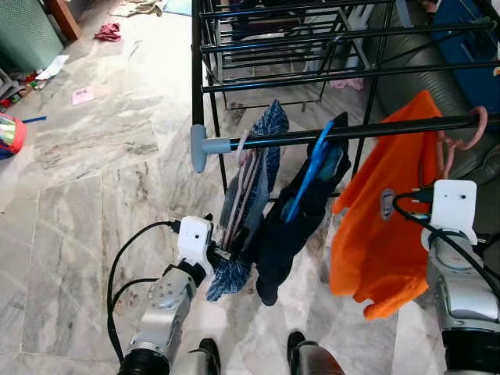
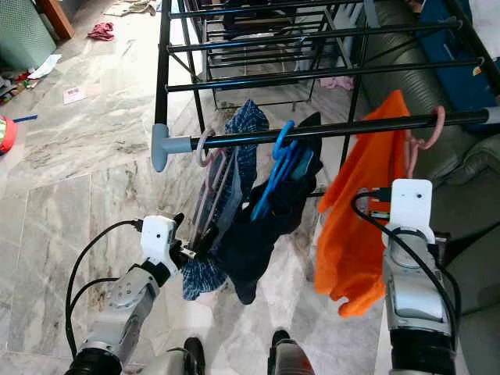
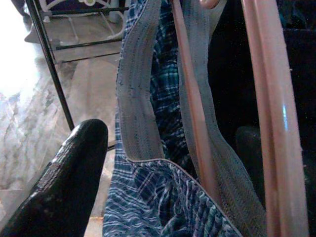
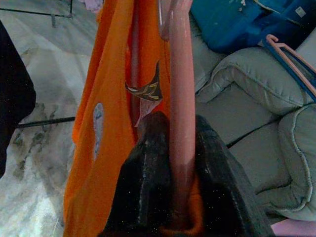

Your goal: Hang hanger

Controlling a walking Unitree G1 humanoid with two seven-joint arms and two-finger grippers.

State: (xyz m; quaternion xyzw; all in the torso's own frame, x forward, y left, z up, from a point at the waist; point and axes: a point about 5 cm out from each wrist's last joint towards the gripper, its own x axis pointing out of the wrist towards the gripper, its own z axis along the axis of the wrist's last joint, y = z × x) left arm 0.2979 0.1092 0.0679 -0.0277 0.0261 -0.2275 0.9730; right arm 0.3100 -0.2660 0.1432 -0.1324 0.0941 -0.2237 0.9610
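Three hangers on one black metal drying-rack rail [image 1: 375, 129], which runs left to right across the scene in front of the robot.

Item 1: pink plastic hanger carrying an orange T-shirt [image 1: 383, 234], at the right end of the rail. Its hook [image 1: 476, 129] sits over the rail, so it is judged already hung. Long axis of the hanger body hangs downward from the rail, edge-on to the robot. Right tool [image 4: 177, 197]: black fingers closed on the pink hanger stem, as the right wrist view shows, directly below the hook and on the near side of the rail.

Item 2: blue plastic hanger [image 1: 308, 176] with dark navy garment [image 1: 293, 234], mid-rail, hooked on, touched by neither tool.

Item 3: pale pink hanger [image 1: 242, 187] with blue checked garment [image 1: 250, 203], near the grey end cap [image 1: 200, 147] at the left end of the rail, hooked on. Left tool [image 3: 163, 163]: fingers apart, one finger [image 3: 64, 177] on one side of the garment's hem, the other behind the cloth; gripping nothing firmly that can be made out.

Governing relation: the rail lies above and just beyond the right tool, and the right arm is the nearer one to the orange item. Judgement: releasing needs only an opening of the fingers and a withdrawal downward toward the robot.
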